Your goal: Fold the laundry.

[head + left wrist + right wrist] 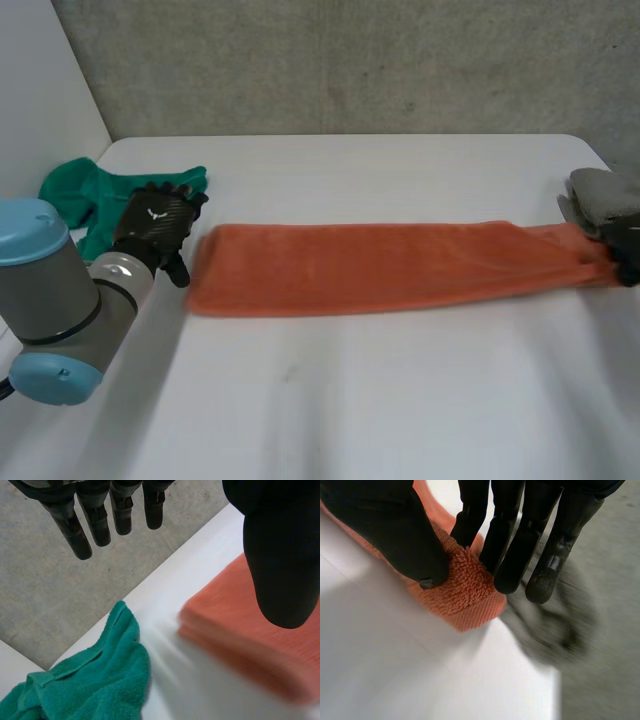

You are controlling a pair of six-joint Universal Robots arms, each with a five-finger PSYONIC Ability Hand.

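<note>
A: Where do we see the long orange terry towel [390, 268]?
B: Mid-frame, a flat strip. Our right hand [390, 525] pinches its right end. Our left hand [155, 222], fingers straight, holds nothing, just beside the green terry cloth [90, 195] at left.

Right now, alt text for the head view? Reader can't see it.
A long folded orange towel lies across the white table, its right end held by the right hand at the table's edge. The left hand is open beside the towel's other end, with a crumpled green cloth behind it.
</note>
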